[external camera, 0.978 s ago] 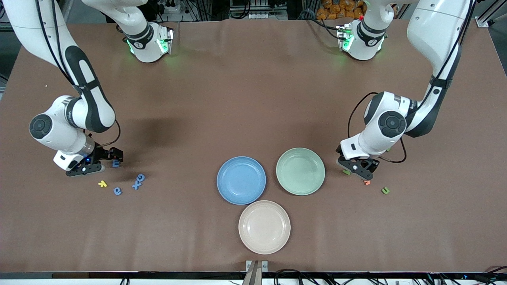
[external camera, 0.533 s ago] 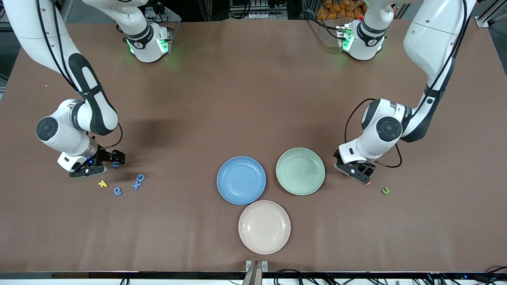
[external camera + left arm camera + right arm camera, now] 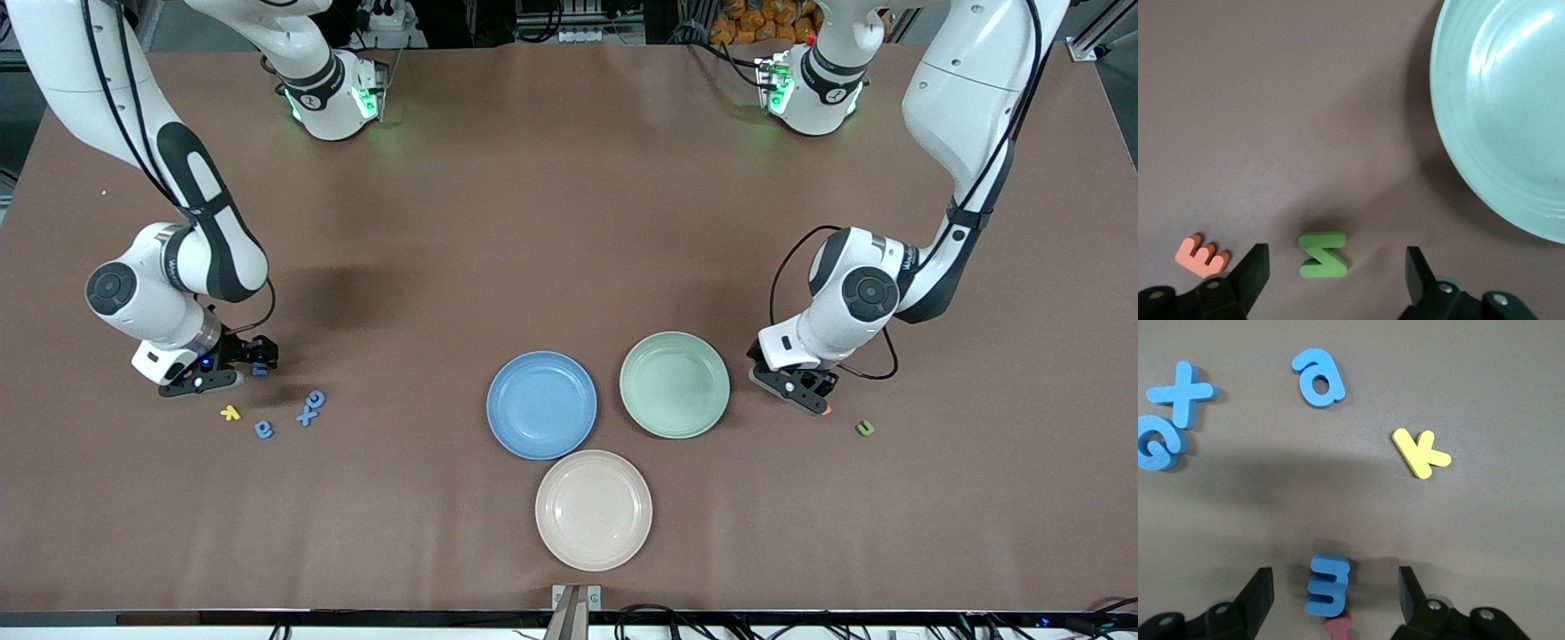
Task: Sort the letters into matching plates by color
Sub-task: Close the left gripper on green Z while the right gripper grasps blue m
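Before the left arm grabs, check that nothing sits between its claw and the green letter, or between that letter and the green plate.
Nothing visible: the green letter lies between the left claw's open fingers, with bare table up to the green plate.

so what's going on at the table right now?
Both arms are down at the table, each straddling a foam letter with open fingers. The left gripper brackets a green letter beside the mint green plate, an orange letter just outside it. The right gripper brackets a blue letter near three more blue letters and a yellow one. The blue plate, mint green plate and beige plate hold nothing yet.
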You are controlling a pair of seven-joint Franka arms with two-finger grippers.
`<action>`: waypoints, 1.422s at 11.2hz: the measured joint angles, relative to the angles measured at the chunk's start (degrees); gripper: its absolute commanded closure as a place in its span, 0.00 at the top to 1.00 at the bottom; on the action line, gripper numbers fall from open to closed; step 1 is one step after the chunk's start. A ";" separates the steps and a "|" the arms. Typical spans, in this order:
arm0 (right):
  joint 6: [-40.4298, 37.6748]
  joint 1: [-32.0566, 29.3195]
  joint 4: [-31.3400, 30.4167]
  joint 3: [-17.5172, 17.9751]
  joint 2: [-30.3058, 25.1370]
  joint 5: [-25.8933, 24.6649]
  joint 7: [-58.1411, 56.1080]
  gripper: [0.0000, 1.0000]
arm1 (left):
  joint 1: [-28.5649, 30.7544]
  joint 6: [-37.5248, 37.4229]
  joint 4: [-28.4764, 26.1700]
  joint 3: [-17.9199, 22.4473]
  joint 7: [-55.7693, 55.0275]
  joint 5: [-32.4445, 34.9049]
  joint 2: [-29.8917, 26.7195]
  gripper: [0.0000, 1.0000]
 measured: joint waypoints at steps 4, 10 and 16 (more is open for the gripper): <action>2.07 0.00 -1.11 0.14 0.28 -0.16 -0.01 0.57 | 0.00 1.55 -0.01 0.27 0.00 0.00 1.56 0.81; 2.23 0.00 -1.38 0.56 0.13 -1.26 -0.13 0.26 | 0.02 2.27 -0.13 1.22 0.00 0.00 2.42 0.16; 2.19 0.00 -1.38 0.68 0.07 -1.40 -0.16 0.12 | -0.01 2.38 -0.05 1.08 -0.25 0.00 2.14 0.00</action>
